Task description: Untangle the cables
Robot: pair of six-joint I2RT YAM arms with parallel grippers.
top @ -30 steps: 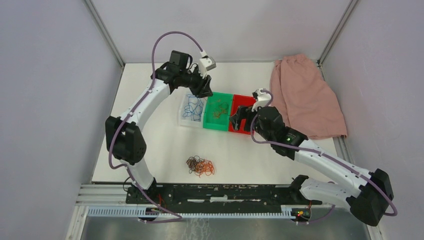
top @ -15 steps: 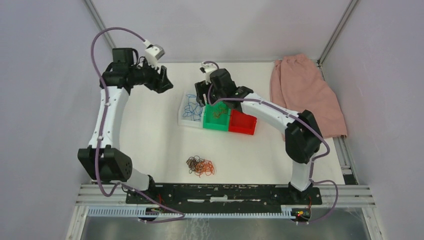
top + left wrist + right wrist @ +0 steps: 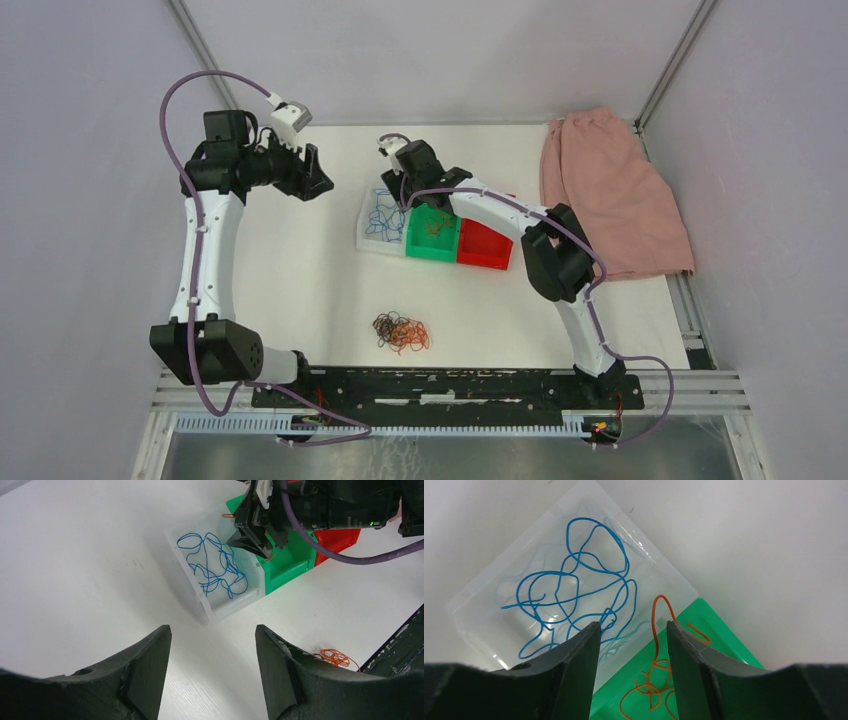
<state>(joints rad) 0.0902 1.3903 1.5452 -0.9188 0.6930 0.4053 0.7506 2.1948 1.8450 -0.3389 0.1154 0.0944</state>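
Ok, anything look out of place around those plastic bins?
One thin orange wire arches up out of the green plastic bin, rising above its rim beside the clear plastic bin of blue wires. A tangled clump of dark and orange wires lies loose on the white table.

The clear bin (image 3: 644,550) is glossy translucent plastic with bright glints, and the green bin (image 3: 729,647) beside it is smooth opaque plastic. The table (image 3: 300,270) looks matt white, the pink cloth (image 3: 610,195) soft and creased, the left gripper (image 3: 212,645) matt black plastic, faintly grained
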